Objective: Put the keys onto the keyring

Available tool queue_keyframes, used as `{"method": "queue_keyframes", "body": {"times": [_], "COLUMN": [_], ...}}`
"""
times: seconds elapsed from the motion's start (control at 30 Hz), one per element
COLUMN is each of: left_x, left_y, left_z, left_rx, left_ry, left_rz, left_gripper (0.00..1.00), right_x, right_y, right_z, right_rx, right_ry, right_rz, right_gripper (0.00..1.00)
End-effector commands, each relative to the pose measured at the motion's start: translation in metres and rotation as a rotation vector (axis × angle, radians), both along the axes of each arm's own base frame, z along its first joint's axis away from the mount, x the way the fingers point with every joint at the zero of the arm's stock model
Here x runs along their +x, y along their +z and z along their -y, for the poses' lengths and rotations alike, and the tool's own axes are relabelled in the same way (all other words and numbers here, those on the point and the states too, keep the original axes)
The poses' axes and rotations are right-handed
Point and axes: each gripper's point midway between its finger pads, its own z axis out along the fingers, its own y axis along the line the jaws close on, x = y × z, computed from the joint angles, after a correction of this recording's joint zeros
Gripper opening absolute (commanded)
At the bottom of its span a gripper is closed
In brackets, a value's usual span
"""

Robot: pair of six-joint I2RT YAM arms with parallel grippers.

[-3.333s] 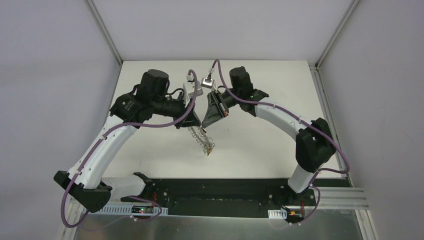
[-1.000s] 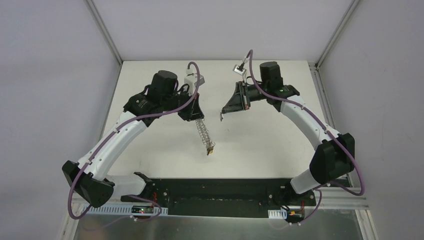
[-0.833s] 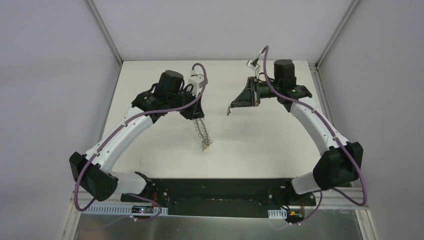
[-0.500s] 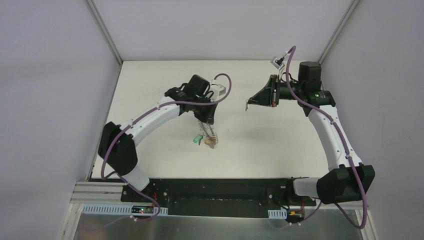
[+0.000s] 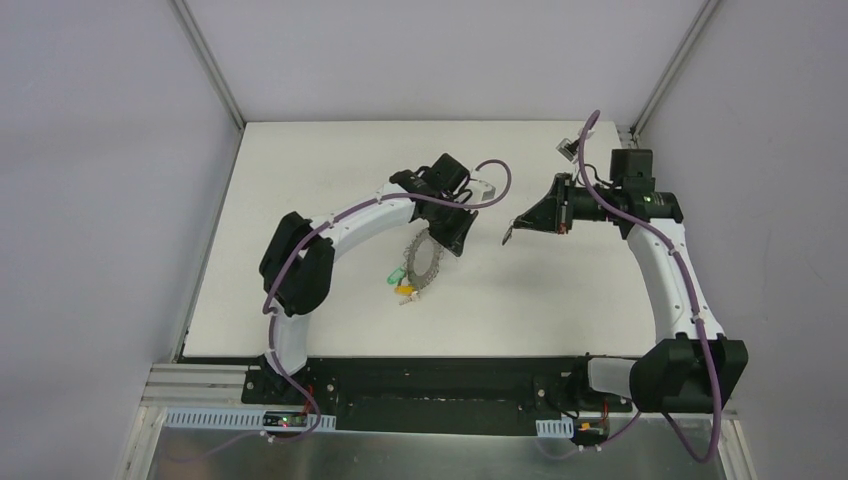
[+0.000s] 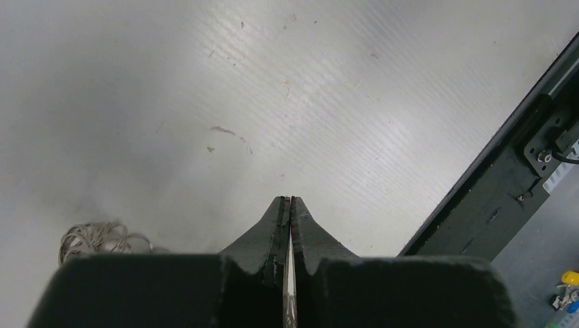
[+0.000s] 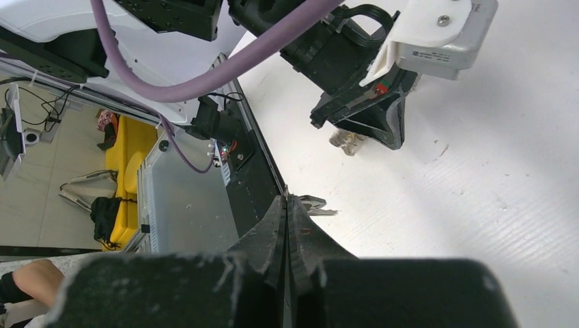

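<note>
White tabletop (image 5: 300, 180) carries everything we see. Our left pincer (image 6: 289, 201) is pressed shut with nothing visible between its tips, hovering just beside the keyring (image 5: 425, 262), which lies spread flat near the tabletop's middle. Against the ring's near-left edge lie a green key (image 5: 394, 276) and a yellow-orange key (image 5: 405, 291). Our right pincer (image 7: 287, 199) is closed too, raised well apart to the right; a small metal bit shows at its tips, and we cannot tell what it is
</note>
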Motion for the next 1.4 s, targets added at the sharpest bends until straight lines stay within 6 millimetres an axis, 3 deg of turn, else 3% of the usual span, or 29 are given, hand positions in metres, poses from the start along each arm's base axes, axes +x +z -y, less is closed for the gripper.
{"method": "queue_keyframes", "body": {"times": [0.0, 0.23, 0.37, 0.57, 0.7, 0.83, 1.07, 1.37], "left_x": [0.004, 0.006, 0.005, 0.015, 0.032, 0.047, 0.063, 0.066], "left_y": [0.006, 0.0, 0.005, 0.013, 0.003, -0.009, -0.027, -0.047], "left_z": [0.012, 0.031, 0.028, -0.005, -0.033, -0.04, -0.027, -0.014], "left_rx": [-0.023, -0.069, -0.076, 0.022, 0.123, 0.174, 0.179, 0.165], "left_ry": [-0.007, -0.001, -0.022, 0.013, 0.122, 0.175, 0.183, 0.189], "left_rz": [-0.03, -0.076, -0.051, 0.051, 0.054, 0.027, -0.011, -0.066], "left_gripper": [0.03, 0.03, 0.17, 0.41, 0.56, 0.65, 0.6, 0.4], "right_x": [-0.011, -0.006, -0.004, 0.0, 0.002, 0.004, 0.001, -0.002], "right_y": [0.008, 0.002, -0.004, -0.014, -0.023, -0.034, -0.049, -0.062], "right_z": [0.009, 0.021, 0.024, 0.028, 0.032, 0.034, 0.036, 0.038], "right_rx": [0.025, 0.027, 0.021, 0.009, 0.0, -0.002, -0.005, 0.018], "right_ry": [0.009, -0.031, -0.041, -0.052, -0.06, -0.061, -0.062, -0.058], "right_rz": [0.05, 0.033, 0.021, 0.02, 0.014, 0.004, -0.016, -0.05], "right_gripper": [0.0, 0.0, 0.0, 0.0, 0.0, 0.0, 0.0, 0.0]}}
